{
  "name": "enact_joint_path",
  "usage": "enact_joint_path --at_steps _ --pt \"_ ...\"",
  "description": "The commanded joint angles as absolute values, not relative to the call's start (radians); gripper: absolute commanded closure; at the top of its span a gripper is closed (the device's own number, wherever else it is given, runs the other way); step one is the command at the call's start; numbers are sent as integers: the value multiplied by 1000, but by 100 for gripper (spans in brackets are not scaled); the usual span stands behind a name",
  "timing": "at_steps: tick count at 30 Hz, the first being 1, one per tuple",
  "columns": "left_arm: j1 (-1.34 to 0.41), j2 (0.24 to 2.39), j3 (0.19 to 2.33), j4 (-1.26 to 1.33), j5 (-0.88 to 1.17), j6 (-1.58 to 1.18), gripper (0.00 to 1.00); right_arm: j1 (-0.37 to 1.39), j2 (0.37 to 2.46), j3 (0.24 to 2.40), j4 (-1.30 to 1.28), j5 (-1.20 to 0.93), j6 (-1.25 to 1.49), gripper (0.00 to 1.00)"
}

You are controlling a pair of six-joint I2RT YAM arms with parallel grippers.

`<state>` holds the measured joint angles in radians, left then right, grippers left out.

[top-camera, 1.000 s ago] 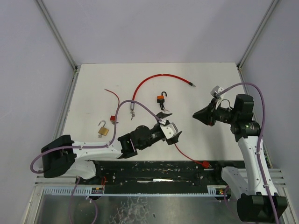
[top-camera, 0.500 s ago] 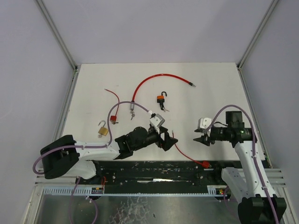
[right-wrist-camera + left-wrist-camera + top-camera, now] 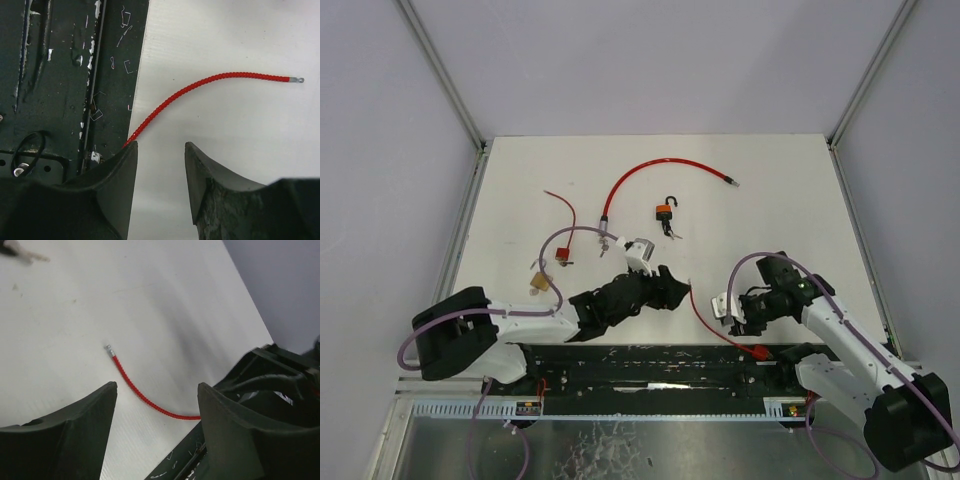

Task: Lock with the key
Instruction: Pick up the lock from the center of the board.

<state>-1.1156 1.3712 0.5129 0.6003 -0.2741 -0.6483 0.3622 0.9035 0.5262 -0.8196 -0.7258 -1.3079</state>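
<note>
Lock (image 3: 664, 211) sits untouched mid-table (image 3: 770, 200), 12 o'clock from my left jaws, key (image 3: 668, 231) beside it. Both arms just pulled back toward 6. Left jaws wide, right jaws half-open, both empty, so no progress yet.

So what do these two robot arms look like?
The left arm and right arm both have white links and black joints. A lilac cable loops along each. Each ends in two black, wedge-shaped fingers, with a white camera block at the wrist.
</note>
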Motion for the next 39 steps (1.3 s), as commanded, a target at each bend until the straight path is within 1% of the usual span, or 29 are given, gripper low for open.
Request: enact_joint_path --at_steps 1,3,4,5,7,10,15,19,21,28,34,39 --pt "-1127 1427 553 471 -374 -903 38 380 896 536 -800 -727 -1292 52" --pt "-1165 1452 605 355 -466 -1001 39 379 876 556 -789 -734 -1249 52" --pt "-1190 1469 655 243 -529 -1069 40 380 862 569 -774 -726 -1210 52" --pt "-1220 1493 710 75 -596 -1147 41 380 850 582 -760 -707 -1175 52" --pt "-1264 1554 836 -178 -678 -1275 42 379 826 603 -730 -663 -1096 52" --pt "-1302 1637 944 -349 -741 -1394 43 379 803 623 -679 -566 -974 51" --pt "-1310 1753 1055 -447 -735 -1441 45 342 804 672 -618 -419 -814 53" --pt "-1311 1828 1144 -509 -714 -1426 50 278 787 676 -549 -319 -724 54" --pt "-1315 1856 1188 -533 -708 -1419 51 258 778 670 -522 -288 -697 56" --pt "-1318 1935 1281 -589 -688 -1402 53 238 764 664 -503 -266 -674 56" --pt "-1318 2016 1383 -657 -667 -1359 60 238 763 663 -502 -266 -674 56" --pt "-1318 2103 1467 -749 -660 -1356 62 236 761 661 -500 -261 -671 56"
